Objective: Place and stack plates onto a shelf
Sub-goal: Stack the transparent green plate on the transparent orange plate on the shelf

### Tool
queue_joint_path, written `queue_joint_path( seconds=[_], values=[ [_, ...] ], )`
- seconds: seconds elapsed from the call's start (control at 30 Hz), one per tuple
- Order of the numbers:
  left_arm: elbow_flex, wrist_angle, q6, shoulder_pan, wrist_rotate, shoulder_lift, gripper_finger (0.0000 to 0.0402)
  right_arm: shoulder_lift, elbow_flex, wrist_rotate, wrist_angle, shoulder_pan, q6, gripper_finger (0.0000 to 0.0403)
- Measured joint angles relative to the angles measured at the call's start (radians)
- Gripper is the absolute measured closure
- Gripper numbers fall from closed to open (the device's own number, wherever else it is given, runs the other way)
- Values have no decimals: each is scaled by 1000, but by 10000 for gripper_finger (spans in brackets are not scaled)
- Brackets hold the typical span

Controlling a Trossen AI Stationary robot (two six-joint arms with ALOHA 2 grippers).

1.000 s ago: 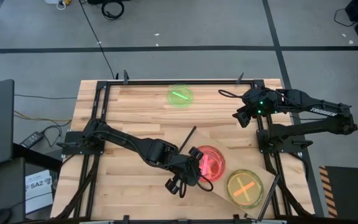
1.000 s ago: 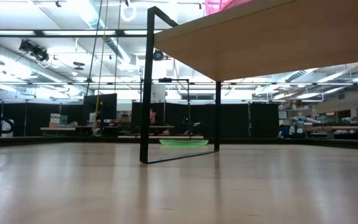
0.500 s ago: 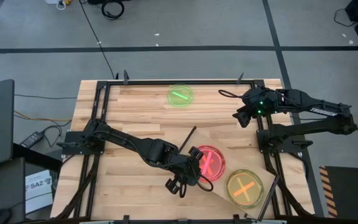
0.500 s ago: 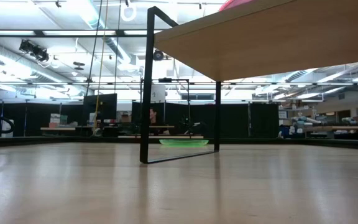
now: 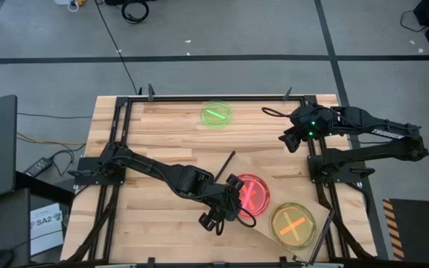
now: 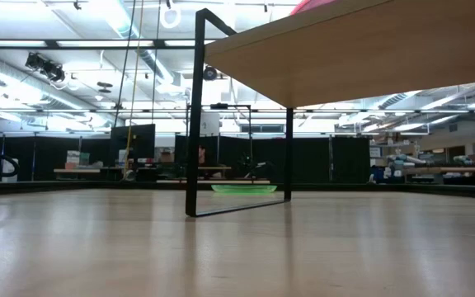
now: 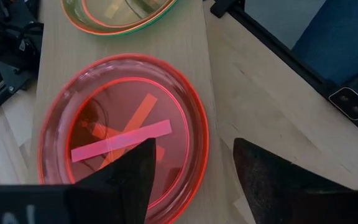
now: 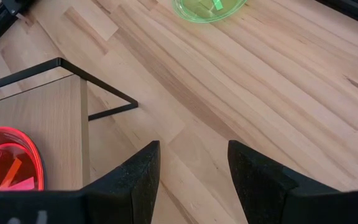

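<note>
- High view: left tool point(image 5: 233, 206) sits at the pink plate point(image 5: 252, 195) on the shelf point(image 5: 268, 228), beside an orange-green stack point(image 5: 293, 225). Green plate point(image 5: 216, 114) lies at far table point(image 5: 162, 141) edge; right tool point(image 5: 289, 139) waits nearby.
- Low view: shelf point(image 6: 345, 58) overhead, green plate point(image 6: 243, 188) beyond.
- Left wrist: fingers point(image 7: 129, 177) apart over pink plate point(image 7: 104, 118), gripping nothing.
- Right wrist: fingers point(image 8: 142, 171) spread, empty.

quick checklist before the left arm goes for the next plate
1. Pink plate flat on the shelf: ok.
2. Left tool open, fingers apart and off the plate: ok.
3. Stack of orange and green plates on the shelf beside the pink one: ok.
4. Green plate on the tabletop at the far edge, a green strip in it: ok.
5. Right tool open, empty, parked clear of the shelf: ok.
6. Other plates' whereabouts: cannot tell.
</note>
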Motion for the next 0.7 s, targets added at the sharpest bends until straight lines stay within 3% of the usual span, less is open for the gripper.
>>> queue_joint_path(
  seconds=[0.7],
  values=[
    [0, 22, 0, 0, 0, 0, 179, 0, 0, 0, 0, 0, 0, 208]
  ],
)
